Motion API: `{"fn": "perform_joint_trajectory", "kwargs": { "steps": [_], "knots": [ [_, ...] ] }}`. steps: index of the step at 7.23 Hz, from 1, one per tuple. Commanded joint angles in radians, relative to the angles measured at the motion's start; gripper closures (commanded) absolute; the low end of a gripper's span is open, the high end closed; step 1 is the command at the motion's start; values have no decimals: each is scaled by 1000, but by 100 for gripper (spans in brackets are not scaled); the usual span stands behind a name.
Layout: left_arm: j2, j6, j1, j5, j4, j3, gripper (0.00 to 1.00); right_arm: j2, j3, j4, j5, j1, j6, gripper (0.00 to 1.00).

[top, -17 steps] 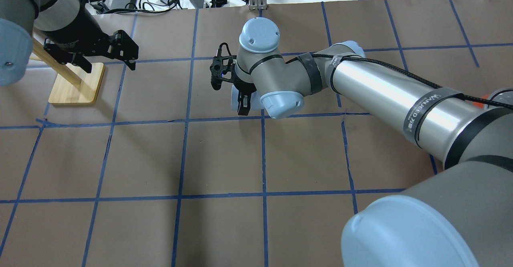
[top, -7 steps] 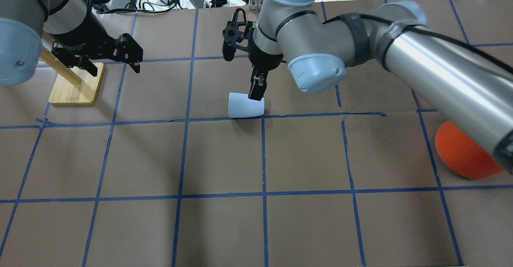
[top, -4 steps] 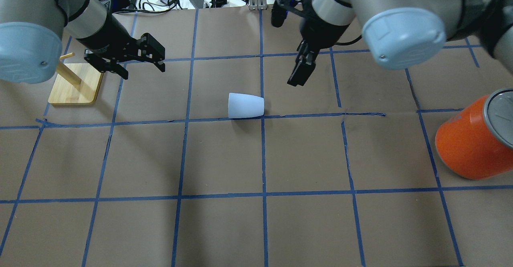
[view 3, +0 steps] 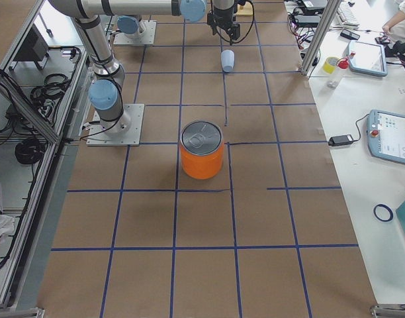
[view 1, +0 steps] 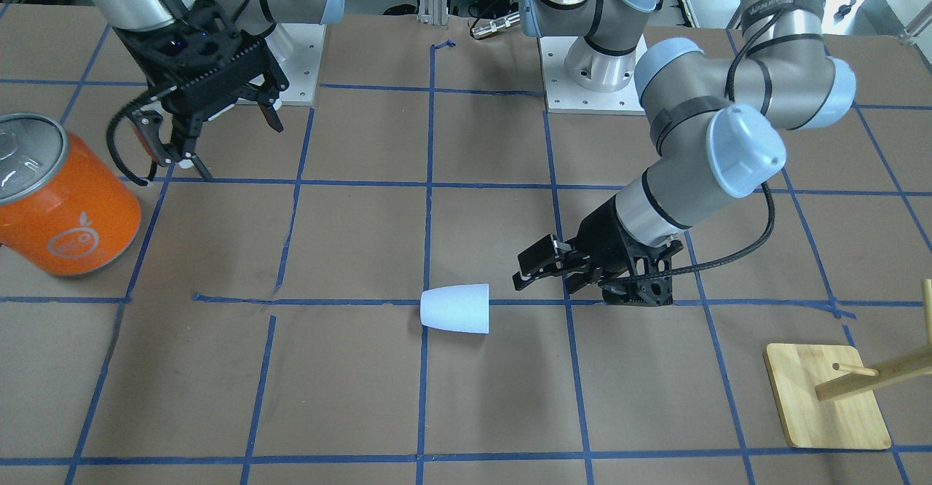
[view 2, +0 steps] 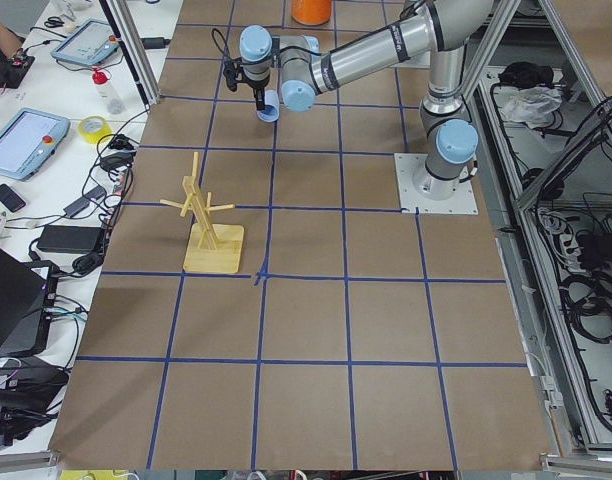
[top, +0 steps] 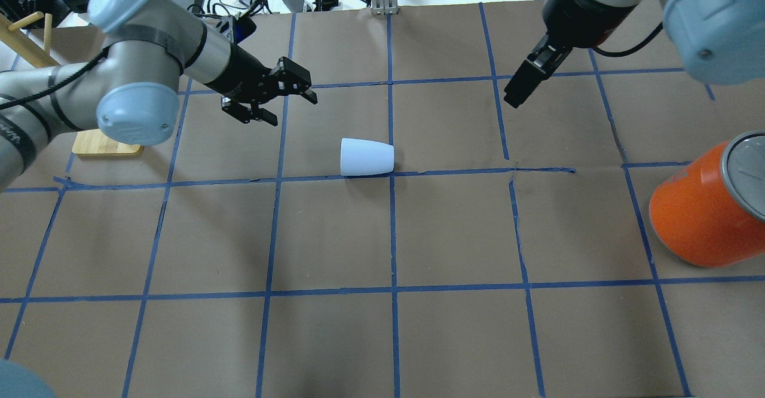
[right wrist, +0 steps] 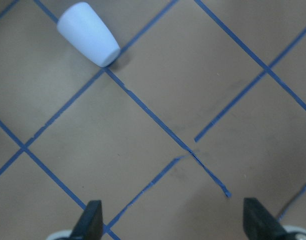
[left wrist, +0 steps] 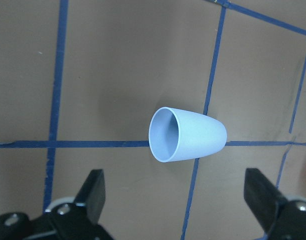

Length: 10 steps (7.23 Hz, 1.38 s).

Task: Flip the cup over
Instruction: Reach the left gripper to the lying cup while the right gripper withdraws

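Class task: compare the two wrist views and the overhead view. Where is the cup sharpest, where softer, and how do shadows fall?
Left wrist view: the cup is crisp, its inside plainly visible; the left claw shows as dark shapes at the bottom edge. Right wrist view: cup slightly softer, a small dark shadow by its base. Overhead view: only faint, diffuse shadows on the table.

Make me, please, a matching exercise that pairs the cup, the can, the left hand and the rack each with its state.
Things:
1. cup
2. can
3. left hand
4. rack

States:
A. orange, standing upright
B. open, near the cup's mouth but apart from it
C. wooden, on the robot's left side of the table
D. pale blue, lying on its side

Pairs: 1-D, 2-A, 3-B, 4-C.
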<state>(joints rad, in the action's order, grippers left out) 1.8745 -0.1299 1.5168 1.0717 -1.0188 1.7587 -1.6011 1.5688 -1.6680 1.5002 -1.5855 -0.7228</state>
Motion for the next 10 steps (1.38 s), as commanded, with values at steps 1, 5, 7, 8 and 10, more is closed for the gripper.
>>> {"fn": "perform_joint_trajectory", "kwargs": {
  "steps": [1,5,7,8,10],
  "knots": [
    [108,-11,29,-39,54,7,3,-30,0,5,84,2,278,0],
    [181,-82,80,-75,72,4,4,-31,2,-2,43,-2,687,0],
    [198,-82,109,-78,97,5,37,-31,3,-4,46,-2,712,0],
    [199,-82,111,-79,95,4,68,-31,7,-4,52,-2,712,0],
    [198,-156,109,-131,92,-7,100,-31,10,-4,55,-2,712,0]
  ]
}}
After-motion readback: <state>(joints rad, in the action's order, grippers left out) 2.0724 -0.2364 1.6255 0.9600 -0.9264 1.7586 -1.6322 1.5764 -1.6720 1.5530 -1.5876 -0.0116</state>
